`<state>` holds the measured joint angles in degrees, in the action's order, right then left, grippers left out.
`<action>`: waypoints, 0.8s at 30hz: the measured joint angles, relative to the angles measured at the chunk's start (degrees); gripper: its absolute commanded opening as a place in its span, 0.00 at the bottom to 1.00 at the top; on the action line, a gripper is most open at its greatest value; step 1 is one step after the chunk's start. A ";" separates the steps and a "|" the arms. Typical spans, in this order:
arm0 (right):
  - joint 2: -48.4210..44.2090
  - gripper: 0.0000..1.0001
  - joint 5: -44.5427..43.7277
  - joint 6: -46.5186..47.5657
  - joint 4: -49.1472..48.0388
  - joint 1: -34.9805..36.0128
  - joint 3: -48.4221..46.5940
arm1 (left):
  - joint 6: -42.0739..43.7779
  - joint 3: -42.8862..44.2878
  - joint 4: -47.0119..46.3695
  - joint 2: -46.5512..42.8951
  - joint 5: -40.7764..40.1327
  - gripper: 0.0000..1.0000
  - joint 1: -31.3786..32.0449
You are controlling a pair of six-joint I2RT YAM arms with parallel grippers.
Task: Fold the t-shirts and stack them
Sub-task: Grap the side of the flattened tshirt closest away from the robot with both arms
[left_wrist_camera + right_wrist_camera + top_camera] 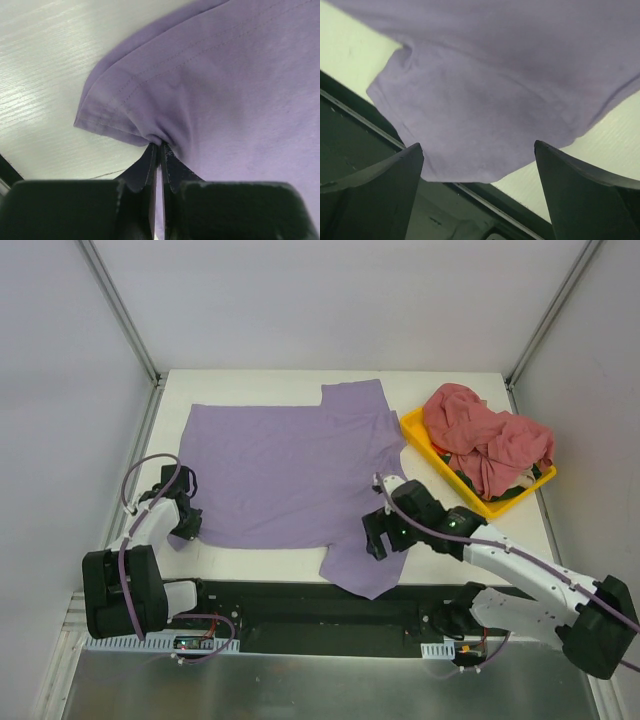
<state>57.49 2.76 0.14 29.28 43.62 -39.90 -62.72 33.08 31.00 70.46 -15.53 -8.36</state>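
first fold seems in hand: left gripper pinches the lavender t-shirt hem, right gripper, open over its sleeve, should grasp next.

- No legible text, label, brand, number or sign in any view.
- Plain, unprinted cloth on lavender t-shirt and pink-red t-shirts.
- No marking on yellow tray.
- Arm housings too small to tell any lettering.
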 measured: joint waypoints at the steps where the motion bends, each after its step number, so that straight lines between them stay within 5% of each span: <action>1: 0.11 0.91 -0.59 -0.02 0.26 2.78 0.46 | 0.17 0.00 -0.22 -0.02 0.09 0.00 0.00; 11: 15.80 0.74 -6.75 -0.72 2.25 24.17 -3.61 | 0.68 -0.87 -1.64 -1.27 0.26 0.00 0.00; 24: 31.10 0.65 -11.26 -2.56 2.78 31.93 -8.98 | 0.87 -1.14 -1.99 -1.64 0.33 0.00 0.00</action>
<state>88.60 -8.49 -2.42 32.05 75.55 -48.88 -61.84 31.94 29.02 68.82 -15.20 -8.36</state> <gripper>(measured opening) 0.663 0.009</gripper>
